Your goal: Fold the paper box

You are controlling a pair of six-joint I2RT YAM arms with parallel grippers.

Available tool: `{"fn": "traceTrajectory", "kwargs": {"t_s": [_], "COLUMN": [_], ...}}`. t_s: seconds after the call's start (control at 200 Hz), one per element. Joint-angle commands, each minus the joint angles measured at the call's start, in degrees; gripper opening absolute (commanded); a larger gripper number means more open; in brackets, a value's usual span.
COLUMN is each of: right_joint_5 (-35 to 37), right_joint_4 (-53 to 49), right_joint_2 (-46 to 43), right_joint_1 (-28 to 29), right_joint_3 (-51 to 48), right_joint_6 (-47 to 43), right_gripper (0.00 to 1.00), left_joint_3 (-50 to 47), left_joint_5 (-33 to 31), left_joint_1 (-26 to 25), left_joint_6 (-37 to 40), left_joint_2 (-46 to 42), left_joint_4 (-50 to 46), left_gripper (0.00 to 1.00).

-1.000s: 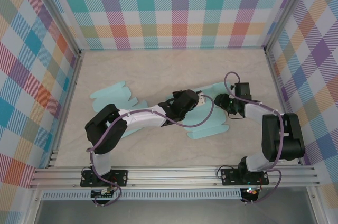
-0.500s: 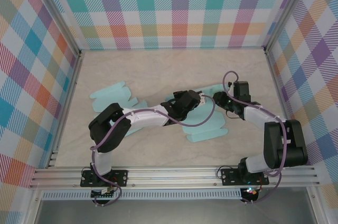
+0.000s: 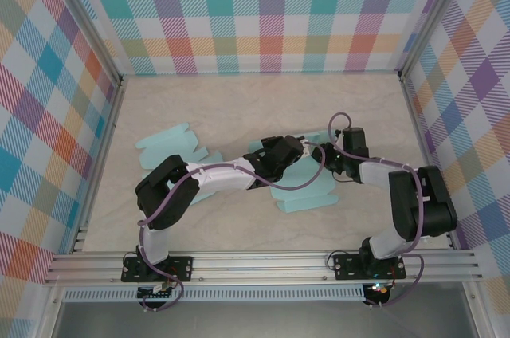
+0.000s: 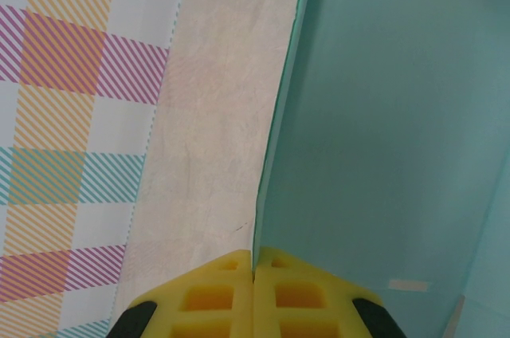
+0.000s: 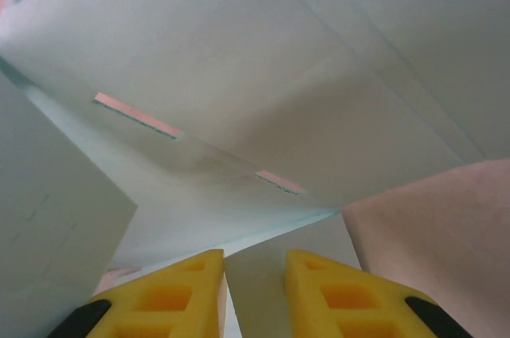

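Of two teal sheets, the left gripper [image 4: 253, 265] pinches the paper box [image 3: 312, 196]; the right gripper [image 5: 255, 265] stands narrowly parted; the spare blank [image 3: 165, 147] lies apart.

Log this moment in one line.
task: fold paper box | left gripper: shut on box edge | right gripper: open, flap between jaws | status: fold unfinished, box on table

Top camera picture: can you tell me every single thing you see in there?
table: one, pale beige, in the middle of the walls
walls: three, rainbow checks, around the table
metal rail: one, silver, near edge
paper box: one, mint green, middle of the table
flat box sheet: one, mint green, lying to its left
cables: two, purple, along the arms
arms: two, black and white, reaching in from the rail
left gripper: yellow fingers, shut on the paper box's edge
right gripper: yellow fingers, open around a flap
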Motion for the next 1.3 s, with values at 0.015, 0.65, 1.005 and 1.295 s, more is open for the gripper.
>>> {"fn": "traceTrajectory", "kwargs": {"t_s": [0.015,0.65,1.005,1.295], "right_joint_5": [-2.16,13.82,7.18,-8.36], "right_joint_4": [2.39,-28.82,-31.57,-30.68], "right_joint_2": [3.34,-20.8,-19.82,-2.96], "right_joint_1": [0.94,-4.92,-16.88,-21.74], "right_joint_3": [1.12,4.05,9.74,19.33], "right_joint_6": [2.4,-3.94,-8.38,-11.88], "right_gripper": [0.26,0.45,0.55,0.46], "left_joint_3": [0.52,-8.81,-15.34,-16.21], "left_joint_5": [-1.1,-6.0,-4.38,-3.8], "left_joint_1": [0.31,0.61,0.39,0.44], "left_joint_6": [-1.54,14.27,26.79,37.9], "left_joint_2": [0.04,-0.82,-0.01,4.28], "left_joint_4": [1.95,21.33,38.54,50.95], "left_gripper": [0.0,0.0,0.0,0.0]}}
